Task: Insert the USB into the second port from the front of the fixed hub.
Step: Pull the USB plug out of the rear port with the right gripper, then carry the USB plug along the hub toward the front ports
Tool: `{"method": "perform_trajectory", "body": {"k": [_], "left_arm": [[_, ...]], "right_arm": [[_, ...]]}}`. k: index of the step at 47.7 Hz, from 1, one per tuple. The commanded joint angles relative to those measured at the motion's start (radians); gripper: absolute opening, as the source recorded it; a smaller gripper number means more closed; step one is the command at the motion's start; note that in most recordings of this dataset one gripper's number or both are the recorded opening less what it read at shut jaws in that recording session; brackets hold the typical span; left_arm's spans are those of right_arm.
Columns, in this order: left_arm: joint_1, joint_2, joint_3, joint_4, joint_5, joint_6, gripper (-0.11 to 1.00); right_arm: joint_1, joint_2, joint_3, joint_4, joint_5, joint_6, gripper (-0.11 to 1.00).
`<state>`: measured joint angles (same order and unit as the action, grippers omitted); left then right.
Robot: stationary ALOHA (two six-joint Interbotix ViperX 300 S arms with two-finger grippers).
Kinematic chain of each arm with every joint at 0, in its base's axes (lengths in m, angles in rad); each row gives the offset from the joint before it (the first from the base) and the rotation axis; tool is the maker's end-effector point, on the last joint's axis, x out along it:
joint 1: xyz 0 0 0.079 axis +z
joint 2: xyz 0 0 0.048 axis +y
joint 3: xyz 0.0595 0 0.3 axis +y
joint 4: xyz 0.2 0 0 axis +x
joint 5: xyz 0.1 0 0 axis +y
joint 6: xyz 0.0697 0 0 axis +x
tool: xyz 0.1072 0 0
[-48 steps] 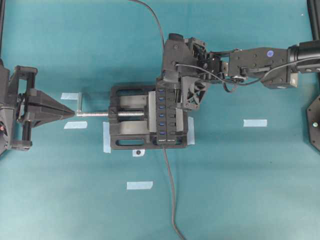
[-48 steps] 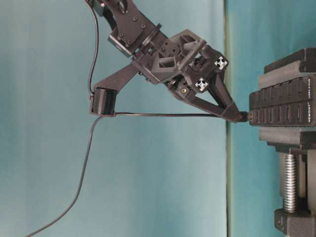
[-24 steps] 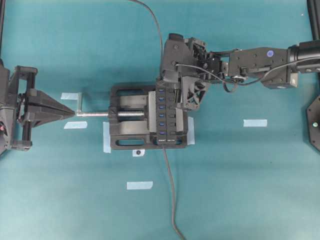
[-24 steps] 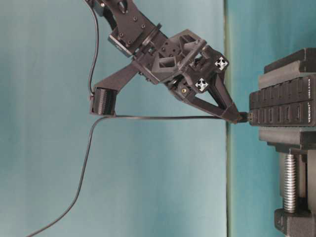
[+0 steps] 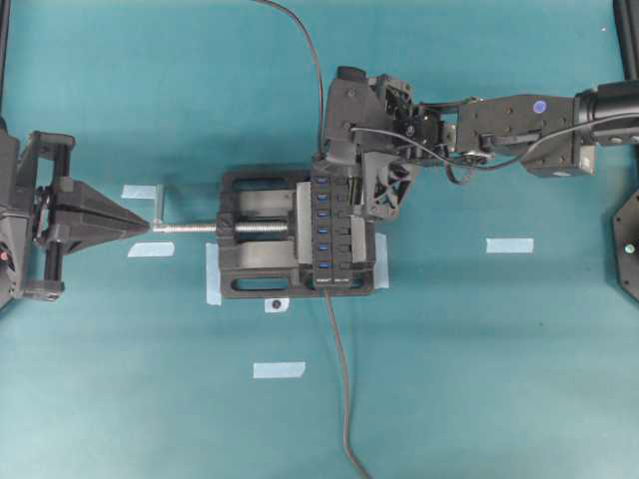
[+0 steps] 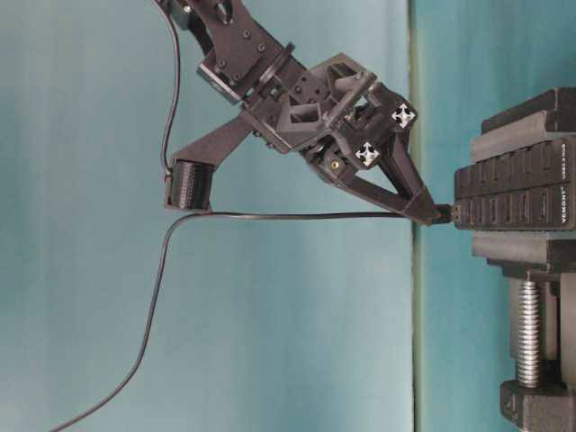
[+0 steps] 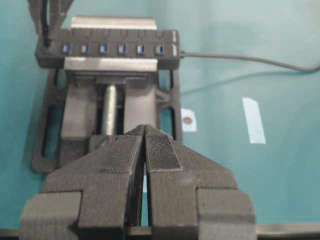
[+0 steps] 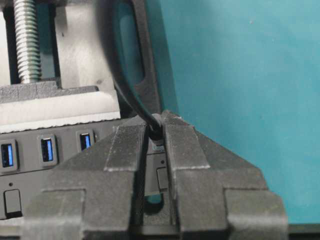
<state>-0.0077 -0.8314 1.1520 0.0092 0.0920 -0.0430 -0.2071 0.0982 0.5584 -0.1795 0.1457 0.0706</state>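
The USB plug [image 6: 443, 214] is pinched between the tips of the right claw [image 6: 430, 211], its metal nose right up against the face of the hub [image 6: 513, 193] at the end port; from the side I cannot tell whether it has gone in at all. In the right wrist view the plug [image 8: 156, 131] sits squeezed in the narrow gap between the two ribbed fingers [image 8: 185, 145], so the claw is nearly closed and gripping it. The plug's thin cable [image 6: 270, 213] runs straight back from the claw, passes just under the wrist camera block, then sags away in a loose curve.

The hub [image 5: 335, 230] lies clamped in a black vise [image 5: 262, 247], its row of blue ports facing up. The right claw [image 5: 324, 165] hangs over the hub's far end, the end away from where the hub's own cable [image 5: 339, 379] leaves. The vise's silver screw [image 5: 200, 228] sticks out from the side opposite the hub, ending in a small crossbar handle.

Beyond that handle, well apart from the hub, the left claw [image 5: 135, 226] rests with its tip close to the screw end. In its own wrist view its fingers [image 7: 160, 150] are pressed flat together with nothing between them, pointing toward the vise [image 7: 107, 120] and hub [image 7: 107, 48].

Bits of pale tape [image 5: 509, 244] dot the teal table [image 5: 499, 379] around the vise.
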Motion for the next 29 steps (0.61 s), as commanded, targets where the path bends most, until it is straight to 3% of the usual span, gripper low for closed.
{"method": "perform_trajectory", "body": {"k": [1,29], "left_arm": [[-0.002,0.003,-0.028,0.002,-0.005,-0.002,0.00],[-0.002,0.005,-0.035,0.002,-0.005,0.000,0.00]], "right_arm": [[0.008,-0.041,-0.028,0.003,-0.003,0.002,0.04],[0.012,-0.084,-0.041,0.003,0.055,0.003,0.04]]}}
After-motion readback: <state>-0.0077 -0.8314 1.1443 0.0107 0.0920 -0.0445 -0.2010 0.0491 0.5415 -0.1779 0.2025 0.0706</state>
